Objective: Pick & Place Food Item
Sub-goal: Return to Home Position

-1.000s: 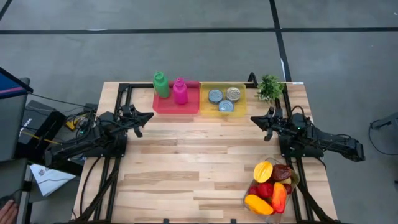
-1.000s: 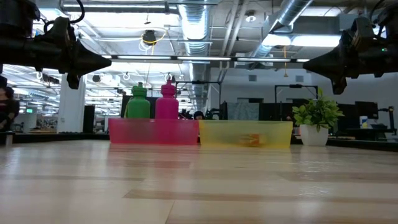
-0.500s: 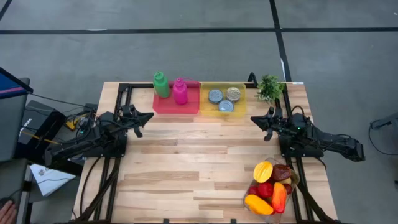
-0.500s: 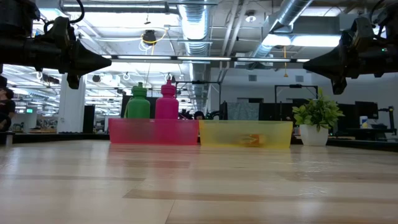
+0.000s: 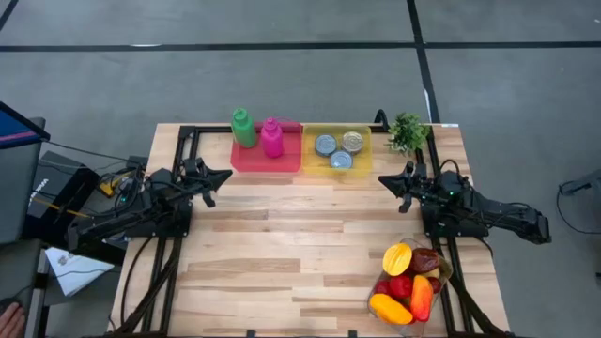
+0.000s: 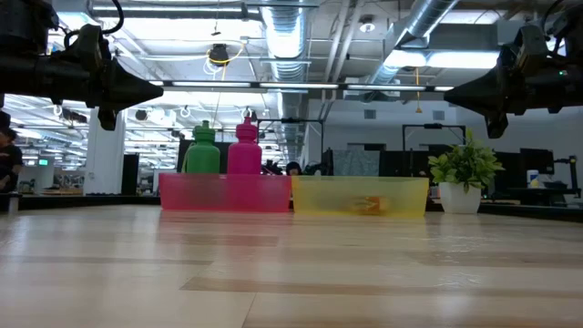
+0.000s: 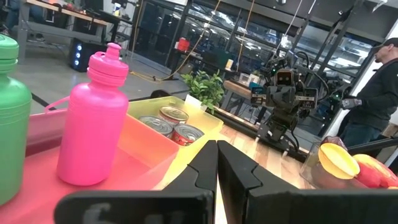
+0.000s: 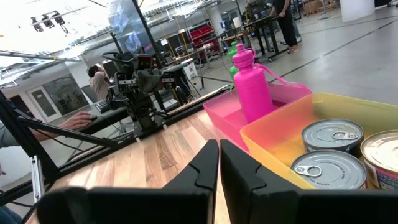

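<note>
A clear bowl of fruit (image 5: 409, 280), with a yellow mango half, red and dark pieces and an orange one, stands at the table's near right corner. A yellow tray (image 5: 337, 148) with three tins and a pink tray (image 5: 267, 150) with a green and a pink bottle sit at the far edge. My left gripper (image 5: 228, 174) hovers shut above the table's left side, near the pink tray. My right gripper (image 5: 381, 180) hovers shut on the right, near the yellow tray. Both hold nothing.
A small potted plant (image 5: 408, 131) stands at the far right corner beside the yellow tray. Black frame rails (image 5: 184, 141) run along the table's left, right and far edges. The bare wood in the table's middle (image 5: 300, 235) is free room. A person (image 7: 380, 93) stands beyond the table.
</note>
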